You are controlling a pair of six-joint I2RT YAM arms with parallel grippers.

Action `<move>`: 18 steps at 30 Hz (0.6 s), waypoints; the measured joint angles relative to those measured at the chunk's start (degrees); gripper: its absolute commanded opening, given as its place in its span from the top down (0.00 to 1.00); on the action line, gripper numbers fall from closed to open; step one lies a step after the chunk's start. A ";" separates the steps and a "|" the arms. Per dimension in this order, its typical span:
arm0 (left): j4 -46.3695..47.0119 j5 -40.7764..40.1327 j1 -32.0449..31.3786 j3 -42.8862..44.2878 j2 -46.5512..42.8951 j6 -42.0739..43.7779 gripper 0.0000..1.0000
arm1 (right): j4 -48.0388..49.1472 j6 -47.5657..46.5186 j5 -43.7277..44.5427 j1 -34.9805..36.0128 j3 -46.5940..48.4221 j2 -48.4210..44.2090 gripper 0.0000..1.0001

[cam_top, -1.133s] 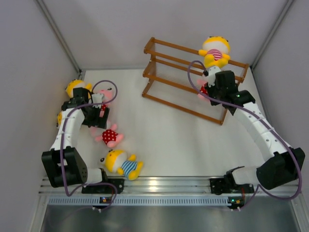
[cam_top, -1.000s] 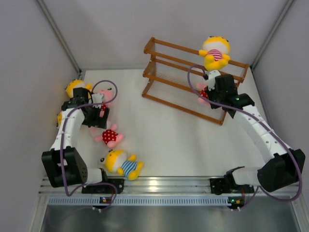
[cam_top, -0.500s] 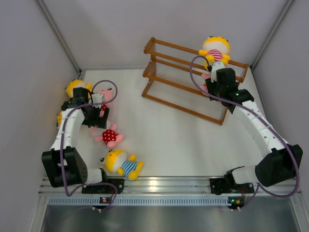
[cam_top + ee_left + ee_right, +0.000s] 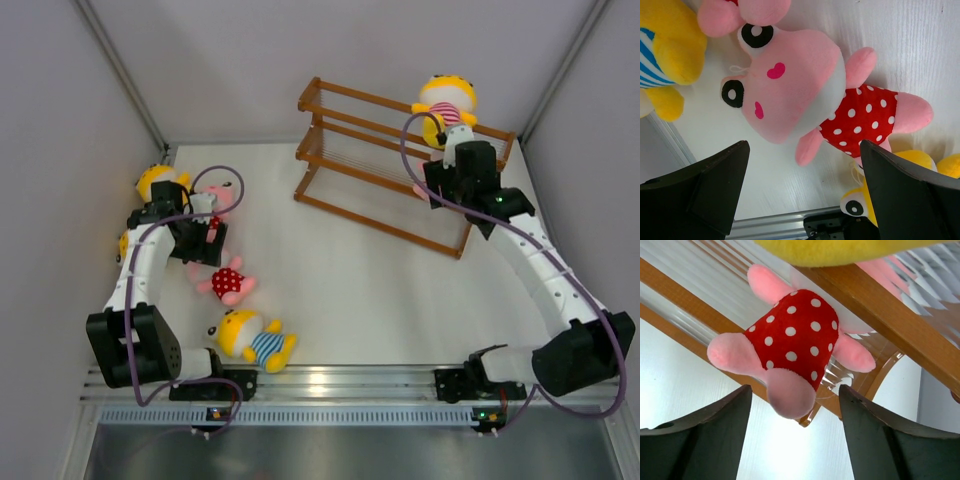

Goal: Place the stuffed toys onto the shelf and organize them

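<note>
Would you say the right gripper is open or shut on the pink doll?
Open: the fingers of the right gripper flank the pink doll without touching it.

White tabletop (image 4: 360, 290), pale grey walls (image 4: 250, 70) on three sides, metal rail (image 4: 350, 380) along near edge

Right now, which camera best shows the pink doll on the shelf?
Right wrist: the pink doll on the shelf shows close, centred. Top view: the right arm hides almost all of it. Left wrist: not shown.

white table (image 4: 350, 290), grey walls (image 4: 250, 60), metal rail (image 4: 340, 383)
</note>
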 measured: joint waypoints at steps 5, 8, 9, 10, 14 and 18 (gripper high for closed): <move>0.00 0.48 0.00 -0.02 0.42 3.54 0.02 | -2.54 0.24 -0.44 0.02 0.83 -4.59 0.23; 0.02 0.35 0.42 0.11 3.69 5.70 0.02 | -3.39 0.31 -1.68 0.42 2.43 -7.34 0.23; -0.07 0.42 0.76 0.46 6.12 6.43 0.02 | -3.74 0.28 -2.19 0.52 2.82 -8.11 0.22; -0.13 0.50 1.05 1.05 8.24 6.88 0.02 | -4.02 0.31 -2.69 0.79 3.17 -8.83 0.22; 1.01 1.40 1.92 3.67 16.63 8.00 0.11 | -5.75 0.31 -4.92 1.70 4.24 -9.92 0.23; 1.49 3.52 2.05 4.31 18.08 8.37 0.57 | -7.82 0.22 -6.84 3.54 4.39 -9.94 0.23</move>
